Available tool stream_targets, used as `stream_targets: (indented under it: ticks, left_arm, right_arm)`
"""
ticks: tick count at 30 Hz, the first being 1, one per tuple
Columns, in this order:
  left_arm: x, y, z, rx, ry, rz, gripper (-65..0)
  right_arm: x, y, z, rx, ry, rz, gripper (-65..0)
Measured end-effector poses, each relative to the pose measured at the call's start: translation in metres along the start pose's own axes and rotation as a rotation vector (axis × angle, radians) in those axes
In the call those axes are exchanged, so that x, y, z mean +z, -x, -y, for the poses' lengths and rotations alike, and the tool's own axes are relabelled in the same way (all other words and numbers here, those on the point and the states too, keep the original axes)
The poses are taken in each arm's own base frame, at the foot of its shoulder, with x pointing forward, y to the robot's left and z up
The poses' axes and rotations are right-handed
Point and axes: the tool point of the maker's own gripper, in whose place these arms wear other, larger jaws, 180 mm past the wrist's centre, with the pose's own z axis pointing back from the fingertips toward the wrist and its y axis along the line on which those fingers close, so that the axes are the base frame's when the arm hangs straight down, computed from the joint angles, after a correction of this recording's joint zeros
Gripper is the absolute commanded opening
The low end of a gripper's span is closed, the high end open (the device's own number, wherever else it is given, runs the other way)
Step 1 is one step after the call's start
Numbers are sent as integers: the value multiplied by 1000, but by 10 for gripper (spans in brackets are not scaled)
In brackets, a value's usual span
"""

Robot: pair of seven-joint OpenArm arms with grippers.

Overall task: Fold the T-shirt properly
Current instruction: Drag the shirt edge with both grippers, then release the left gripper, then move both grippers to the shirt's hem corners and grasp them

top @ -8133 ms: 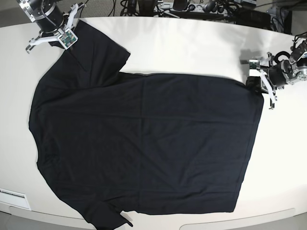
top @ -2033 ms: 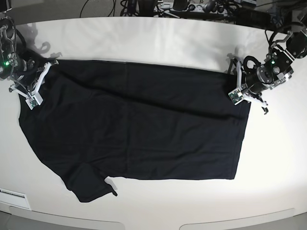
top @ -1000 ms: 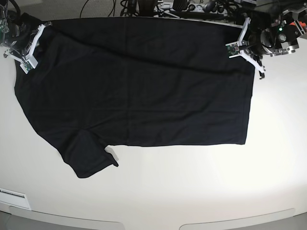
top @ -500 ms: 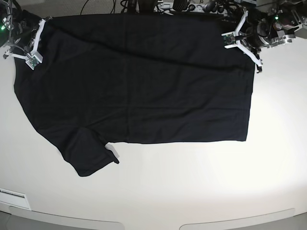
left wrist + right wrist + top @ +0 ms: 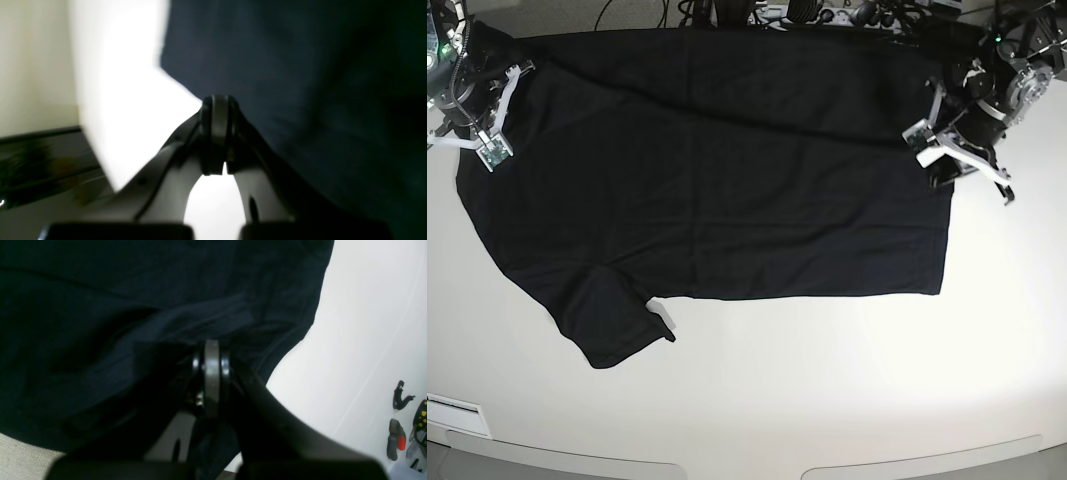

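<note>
White table [image 5: 827, 380] spreads under the T-shirt [image 5: 717, 180], which lies across its far half, one sleeve trailing toward the near edge. My left gripper [image 5: 937, 150] pinches the hem corner tight; my right gripper [image 5: 492, 110] is clamped on the shoulder edge.

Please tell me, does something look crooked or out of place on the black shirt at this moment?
Yes. On the plain black T-shirt, one short sleeve sticks out askew past the lower edge onto the white table.
</note>
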Motion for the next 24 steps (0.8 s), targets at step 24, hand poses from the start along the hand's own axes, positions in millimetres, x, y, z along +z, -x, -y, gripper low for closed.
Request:
stream_targets:
  ticks: [24]
  left_arm:
    - [-135,118,-118,1538,210,181,-535]
  right_arm:
    - [0,-11,3,-25,19,61,-650]
